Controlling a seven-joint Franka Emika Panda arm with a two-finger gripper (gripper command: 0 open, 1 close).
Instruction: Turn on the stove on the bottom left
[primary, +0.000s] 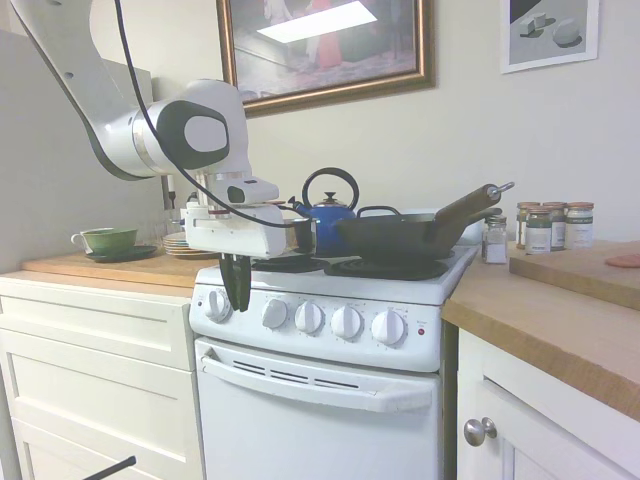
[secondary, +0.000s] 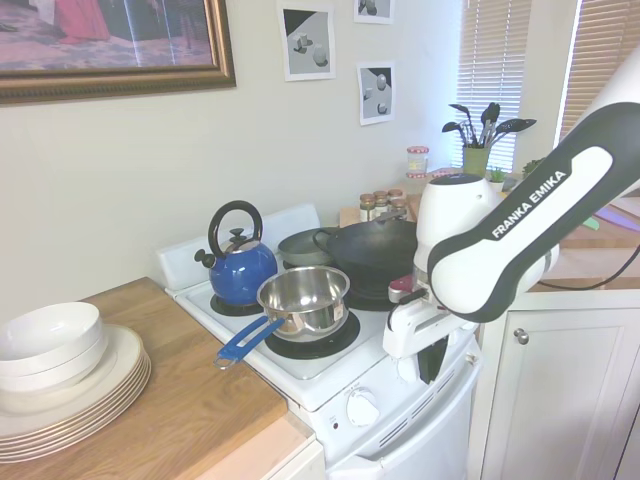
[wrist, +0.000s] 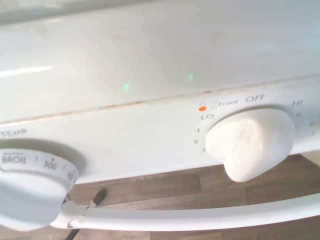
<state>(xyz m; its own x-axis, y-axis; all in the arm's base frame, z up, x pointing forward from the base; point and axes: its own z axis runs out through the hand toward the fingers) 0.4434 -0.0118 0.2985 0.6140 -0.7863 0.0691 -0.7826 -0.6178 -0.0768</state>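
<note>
We found the white stove (primary: 330, 390) wedged between the drawer cabinets and a wood-topped counter (primary: 560, 320), a blue kettle (primary: 328, 222) and a black wok (primary: 400, 235) on its coil burners. The claw (primary: 236, 290) hung fingers-down before the control panel, just beside the leftmost knob (primary: 217, 305) in the row of five. Its fingers looked narrowly set, gripping nothing. From the wrist we saw a knob (wrist: 250, 142) marked "Front", with OFF, HI and LO around it.

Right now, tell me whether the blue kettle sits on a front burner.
No. In the second exterior view the blue kettle sits on a rear burner, behind the steel saucepan.
</note>
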